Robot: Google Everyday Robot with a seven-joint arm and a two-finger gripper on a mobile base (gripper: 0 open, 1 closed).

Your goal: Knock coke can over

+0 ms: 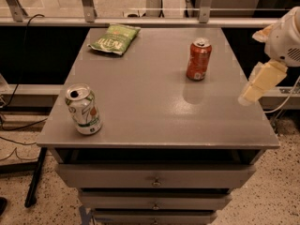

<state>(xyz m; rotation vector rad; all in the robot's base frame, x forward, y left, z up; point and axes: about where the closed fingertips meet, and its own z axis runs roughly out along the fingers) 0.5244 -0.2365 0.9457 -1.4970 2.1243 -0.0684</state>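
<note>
A black cable (pixel 22 46) hangs at the far left, beside the grey table (pixel 150 107). On the table's front left corner stands a white and green can (pixel 83 109), upright, its top opened, close to the front edge. Behind it, at the back left, a green chip bag (pixel 114 38) lies flat, near the rear edge. A metal rail (pixel 140 20) runs across behind the table.

Right of centre, toward the back, the coke can (pixel 198 59) stands upright on the tabletop, its silver top up, well apart from the other can and from the bag. A faint reflection of it shows on the surface in front.

Past the table's right edge the gripper (pixel 249 93) hangs, cream-coloured, slanting down and left from the white arm (pixel 287 36). It is over the right rim, near the coke can but not touching it. It is parted wide.

Below the tabletop, drawers (pixel 154 176) are stacked down the front.
</note>
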